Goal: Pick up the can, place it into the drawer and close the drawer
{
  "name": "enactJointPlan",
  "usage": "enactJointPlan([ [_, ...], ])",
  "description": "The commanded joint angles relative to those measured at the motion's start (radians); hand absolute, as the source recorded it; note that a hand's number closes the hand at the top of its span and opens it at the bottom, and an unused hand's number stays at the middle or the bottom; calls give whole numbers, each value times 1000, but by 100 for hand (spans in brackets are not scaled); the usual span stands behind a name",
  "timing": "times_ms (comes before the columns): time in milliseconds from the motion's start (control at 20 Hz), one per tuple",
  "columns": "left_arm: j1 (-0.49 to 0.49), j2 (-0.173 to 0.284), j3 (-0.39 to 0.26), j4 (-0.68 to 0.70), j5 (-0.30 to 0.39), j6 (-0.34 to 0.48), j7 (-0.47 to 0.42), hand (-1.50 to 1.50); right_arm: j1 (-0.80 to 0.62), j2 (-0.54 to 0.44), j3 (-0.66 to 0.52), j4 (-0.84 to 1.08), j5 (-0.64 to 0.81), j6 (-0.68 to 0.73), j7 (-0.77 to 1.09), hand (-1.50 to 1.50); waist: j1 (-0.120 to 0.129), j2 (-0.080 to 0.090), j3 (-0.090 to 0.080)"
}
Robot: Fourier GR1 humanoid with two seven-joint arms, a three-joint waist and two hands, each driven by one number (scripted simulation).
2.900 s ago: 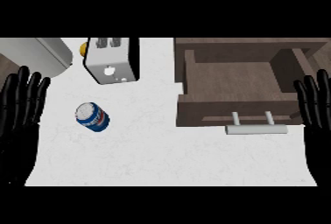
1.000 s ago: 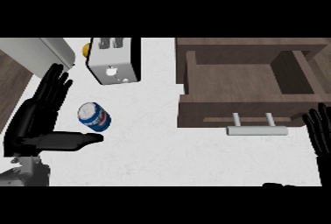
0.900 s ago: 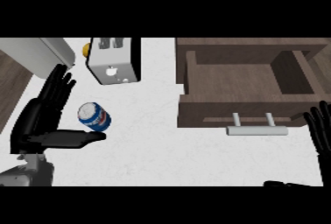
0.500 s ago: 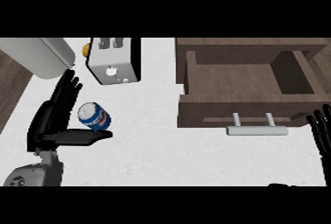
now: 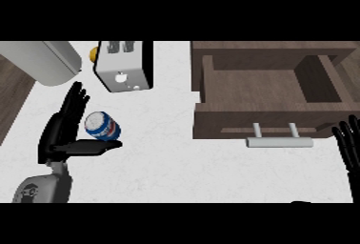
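My left hand (image 5: pixel 62 128) is beside the can (image 5: pixel 103 126) on the white tabletop (image 5: pixel 175 162), at the left of the head view. The fingers (image 5: pixel 72 102) are stretched out straight along the can's left side, pointing away from me toward the toaster, and my thumb (image 5: pixel 93 147) lies crosswise just below the can, at its near side. So the hand brackets the can on two sides, spread apart and not closed round it; I cannot tell whether the fingers actually touch its wall. The can, blue and white with a red mark, stands on the tabletop, well apart from the drawer (image 5: pixel 271 93). The drawer is pulled open at the upper right, a brown wooden box whose inside shows as bare wood, and its pale bar handle (image 5: pixel 277 141) juts out from the front panel toward me. My right hand (image 5: pixel 349 145) shows at the right edge, just beside the handle's right end, fingers straight and pointing up, resting there and holding nothing. Beyond the can stands a silver toaster (image 5: pixel 123 64) with something small and orange (image 5: pixel 93 52) beside its left side, and a pale rounded object (image 5: pixel 45 59) lies at the upper left corner.
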Motion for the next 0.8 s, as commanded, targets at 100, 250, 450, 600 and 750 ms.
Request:
enactJointPlan([
  [100, -21, 29, 36, 108, 8, -10, -64, -150, 77, 28, 3, -80, -9, 31, 11, -150, -1, -1, 0],
  [250, 26, 61, 67, 125, 34, -51, -110, -150, 47, 26, -13, 21, 13, 40, -67, -150, 1, 0, 0],
  [450, 1, 100, 96, 221, 43, -88, -180, -150, 28, 28, -13, -3, 1, 45, -31, -150, 0, 0, 0],
  [600, 28, 59, 68, 229, 25, -57, -201, -150, -28, 10, -53, 82, -5, 45, -67, -150, 2, 0, 0],
  [750, 66, 67, 64, 224, 21, -73, -220, -150, 25, 21, -47, -21, -16, 62, -28, -150, 2, -1, 0],
])
